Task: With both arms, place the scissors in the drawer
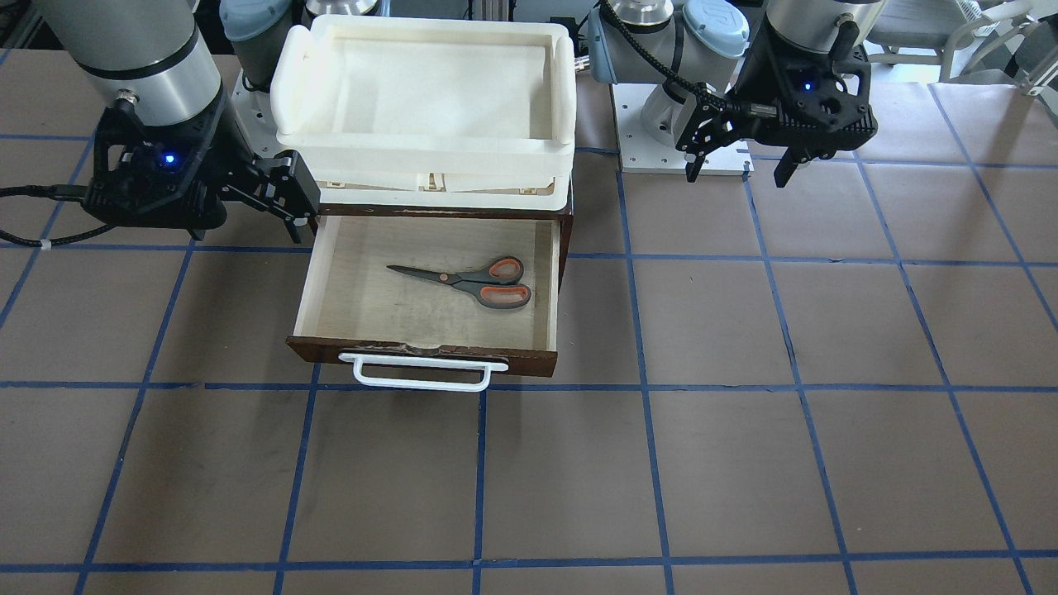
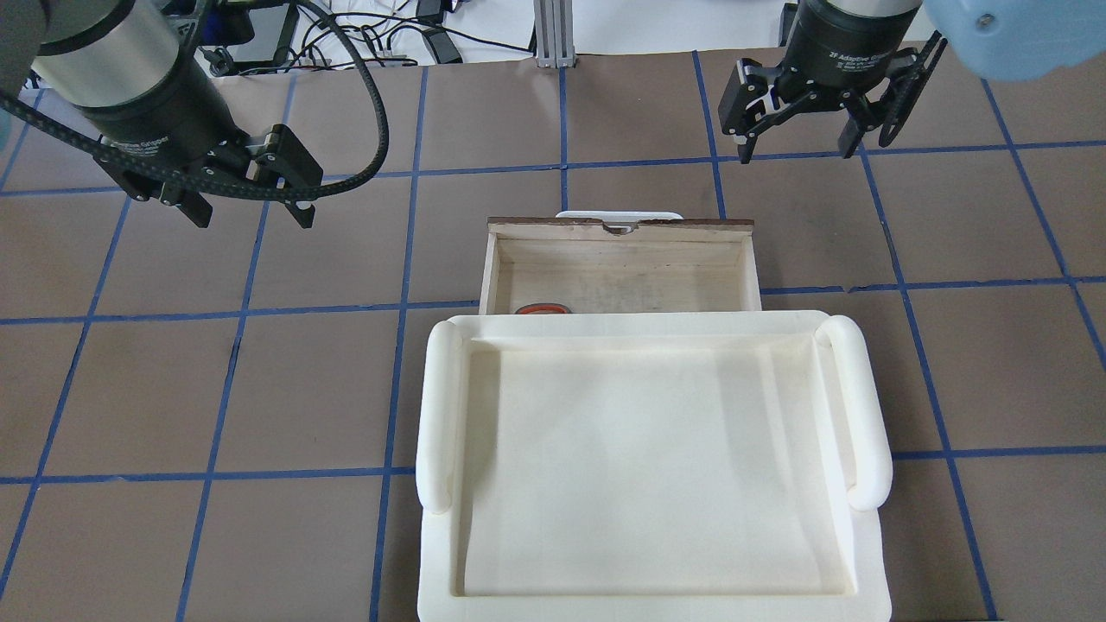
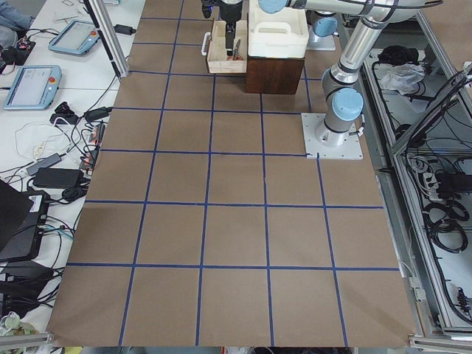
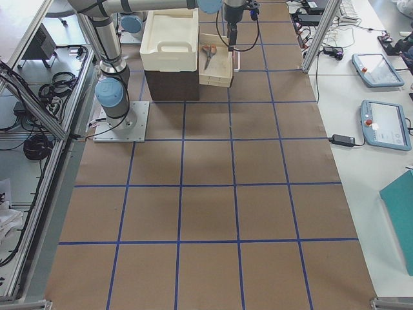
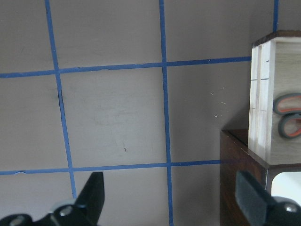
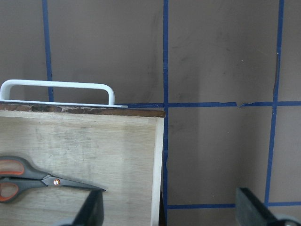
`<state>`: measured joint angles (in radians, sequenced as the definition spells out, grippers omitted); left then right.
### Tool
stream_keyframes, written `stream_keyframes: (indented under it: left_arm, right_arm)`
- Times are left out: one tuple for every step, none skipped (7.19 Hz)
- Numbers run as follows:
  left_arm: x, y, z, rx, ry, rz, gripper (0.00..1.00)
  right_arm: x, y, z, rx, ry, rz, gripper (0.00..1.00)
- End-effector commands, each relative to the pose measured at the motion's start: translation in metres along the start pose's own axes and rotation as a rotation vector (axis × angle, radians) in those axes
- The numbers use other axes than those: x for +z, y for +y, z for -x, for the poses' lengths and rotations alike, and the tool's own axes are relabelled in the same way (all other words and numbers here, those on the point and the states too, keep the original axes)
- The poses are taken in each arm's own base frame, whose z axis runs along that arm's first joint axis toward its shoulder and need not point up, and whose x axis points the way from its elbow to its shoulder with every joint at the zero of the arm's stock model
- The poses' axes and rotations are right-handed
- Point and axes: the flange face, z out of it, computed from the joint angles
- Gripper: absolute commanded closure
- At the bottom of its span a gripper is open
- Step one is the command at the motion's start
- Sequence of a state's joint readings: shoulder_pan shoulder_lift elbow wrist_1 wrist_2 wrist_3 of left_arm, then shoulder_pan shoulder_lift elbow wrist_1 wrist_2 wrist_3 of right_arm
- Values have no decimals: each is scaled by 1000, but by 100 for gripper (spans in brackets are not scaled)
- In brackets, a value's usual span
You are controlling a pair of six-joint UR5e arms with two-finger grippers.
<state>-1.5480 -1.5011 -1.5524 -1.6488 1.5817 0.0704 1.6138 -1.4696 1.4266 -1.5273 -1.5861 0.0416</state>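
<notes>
The scissors [image 1: 471, 281] lie flat in the open drawer [image 1: 430, 354], blades toward the view's left. From overhead only an orange-lined loop [image 2: 543, 308] shows past the tray. The drawer [image 2: 618, 226] is pulled out, white bar handle [image 1: 421, 373] in front. My left gripper [image 1: 738, 176] hangs open and empty, well off to the drawer's side [image 2: 252, 220]. My right gripper [image 1: 248, 231] is open and empty beside the drawer's back corner [image 2: 799, 147]. The left wrist view shows the scissors' loops [image 5: 288, 115]. The right wrist view shows the blades [image 6: 70, 183].
A cream-white plastic tray [image 2: 436, 406] sits on top of the dark brown cabinet [image 4: 171, 84] that the drawer slides out of. Brown table surface with a blue tape grid lies all around. Tablets and cables lie at the table's far edge [image 3: 33, 81].
</notes>
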Motion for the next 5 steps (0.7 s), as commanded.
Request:
stream_keyframes:
  left_arm:
    - [2,-1,1,9,3,2,0]
    - [0,0,0,11,3,-1,0]
    - [1,-1,1,9,3,-1,0]
    - [1,-1,0,5,3,1,0]
    - [2,-1,-1,0,3,2,0]
  right_arm:
    - [0,0,0,-2,0,-2,0]
    - [0,0,0,-2,0,-4,0]
    - [-1,-1,0,-5,0,-7,0]
    - [-1,-1,0,-8,0,-7,0]
    - [-1,-1,0,-8,0,-5,0]
